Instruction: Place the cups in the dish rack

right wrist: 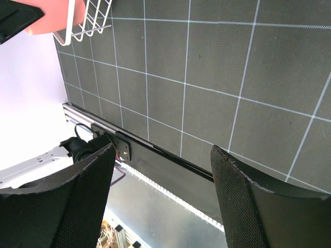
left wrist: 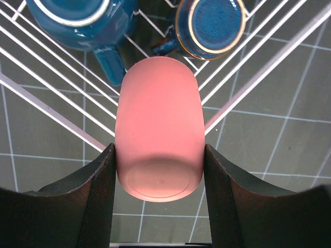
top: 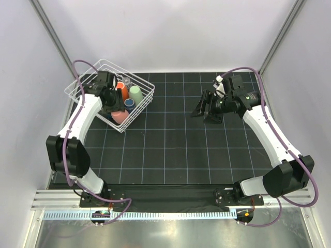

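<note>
The white wire dish rack (top: pixel 139 108) stands at the far left. In it are an orange cup (top: pixel 124 91), a pale green cup (top: pixel 136 94) and a dark blue mug (top: pixel 129 103). My left gripper (top: pixel 112 103) is over the rack's near corner, shut on the pink cup (top: pixel 120 116). In the left wrist view both fingers press the pink cup's (left wrist: pixel 158 124) sides, its base toward the camera, above rack wires (left wrist: pixel 258 77). Two dark blue mugs (left wrist: pixel 209 26) lie beyond it. My right gripper (top: pixel 201 108) is open and empty above the mat (right wrist: pixel 163 152).
The black gridded mat (top: pixel 176 144) covers the table. A metal rail (top: pixel 170 204) runs along the near edge by the arm bases. Pale walls close in left, right and back. The right wrist view shows the rack's corner (right wrist: pixel 93 23) and the pink cup (right wrist: pixel 54 15).
</note>
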Tool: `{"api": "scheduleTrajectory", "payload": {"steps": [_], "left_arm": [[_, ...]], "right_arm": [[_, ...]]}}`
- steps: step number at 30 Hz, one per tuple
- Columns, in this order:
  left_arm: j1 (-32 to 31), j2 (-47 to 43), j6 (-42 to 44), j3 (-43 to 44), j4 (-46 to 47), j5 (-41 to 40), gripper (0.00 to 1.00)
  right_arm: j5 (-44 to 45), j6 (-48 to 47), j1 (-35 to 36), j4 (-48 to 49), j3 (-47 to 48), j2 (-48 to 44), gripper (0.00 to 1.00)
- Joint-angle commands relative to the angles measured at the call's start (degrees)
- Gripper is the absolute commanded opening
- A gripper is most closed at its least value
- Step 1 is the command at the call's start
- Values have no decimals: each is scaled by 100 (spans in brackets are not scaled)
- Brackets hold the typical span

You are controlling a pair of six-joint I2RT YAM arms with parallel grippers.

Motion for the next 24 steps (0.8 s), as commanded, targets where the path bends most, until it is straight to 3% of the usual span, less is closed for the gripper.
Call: {"api": "scheduleTrajectory", "payload": {"steps": [1, 24], "left_arm": [[40, 65, 87, -57, 265, -99, 0], [31, 531, -150, -171, 318, -328, 0]], "right_arm": [[-73, 9, -5, 140, 19, -74, 75], [-117, 26, -5, 132, -60, -47, 75]]}}
